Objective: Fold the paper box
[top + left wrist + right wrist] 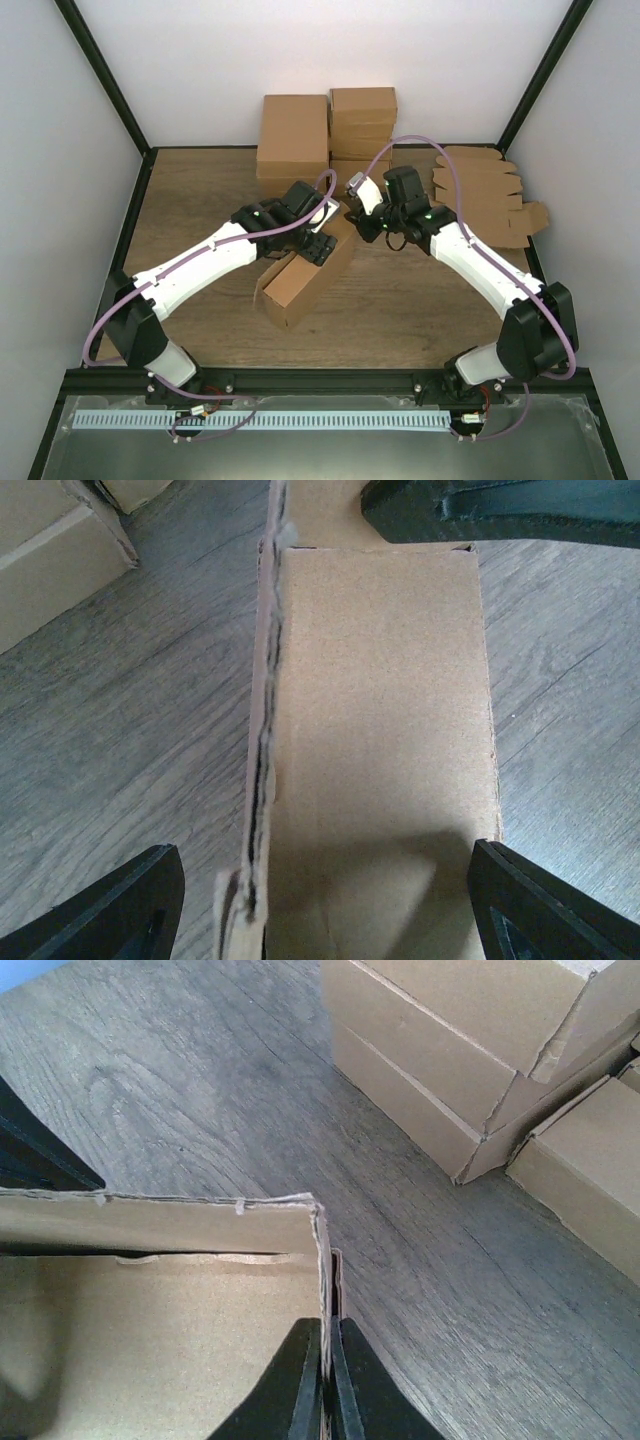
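The paper box (300,285) lies half folded mid-table, a long brown trough running diagonally. My left gripper (318,245) hovers over its far half. In the left wrist view its fingers (130,915) stand wide open on either side of the box's floor panel (380,680), and the left finger is clear of the raised side wall. My right gripper (352,215) is at the box's far end. In the right wrist view that gripper (325,1325) is shut on the upright end wall of the box (150,1340), pinching the cardboard edge between both fingers.
Two stacks of finished brown boxes (295,135) (362,120) stand against the back wall, close behind the right gripper (450,1060). Flat cardboard blanks (480,190) lie at the back right. Bare wooden tabletop (190,200) shows to the left and in front.
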Tool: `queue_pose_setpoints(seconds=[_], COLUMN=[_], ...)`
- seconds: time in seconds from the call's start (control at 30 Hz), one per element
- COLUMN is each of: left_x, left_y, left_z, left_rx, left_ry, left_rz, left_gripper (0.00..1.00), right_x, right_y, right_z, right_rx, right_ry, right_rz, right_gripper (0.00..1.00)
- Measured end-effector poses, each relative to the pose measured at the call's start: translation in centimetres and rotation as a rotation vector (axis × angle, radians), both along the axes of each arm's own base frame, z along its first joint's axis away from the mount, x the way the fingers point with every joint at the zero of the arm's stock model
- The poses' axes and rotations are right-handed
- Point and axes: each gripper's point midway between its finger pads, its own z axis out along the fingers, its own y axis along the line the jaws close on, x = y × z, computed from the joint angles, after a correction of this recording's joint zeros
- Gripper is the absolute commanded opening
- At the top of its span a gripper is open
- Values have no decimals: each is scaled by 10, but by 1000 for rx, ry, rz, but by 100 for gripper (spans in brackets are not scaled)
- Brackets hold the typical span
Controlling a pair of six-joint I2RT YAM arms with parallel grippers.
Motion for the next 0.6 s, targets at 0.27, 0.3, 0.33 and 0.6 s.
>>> queue_pose_setpoints(seconds=[0.27,0.3,0.33,0.6], left_x=[0,0,0,0], left_y=[-1,-1,-1,-2], left_z=[0,0,0,1], left_rx=[0,-1,-1,0], left_ry=[-4,-5,-5,-7], left_rz=[-10,-10,-11,-19], left_gripper=[80,79,79,79], right_x=[1,1,1,1], right_y=[-4,-5,-5,-6], right_z=[-1,0,0,0], right_rx=[-13,-15,-17,-30], right_ry=[-11,-13,-16,-27], right_rz=[-23,-26,-28,-28], right_gripper=[5,5,5,5])
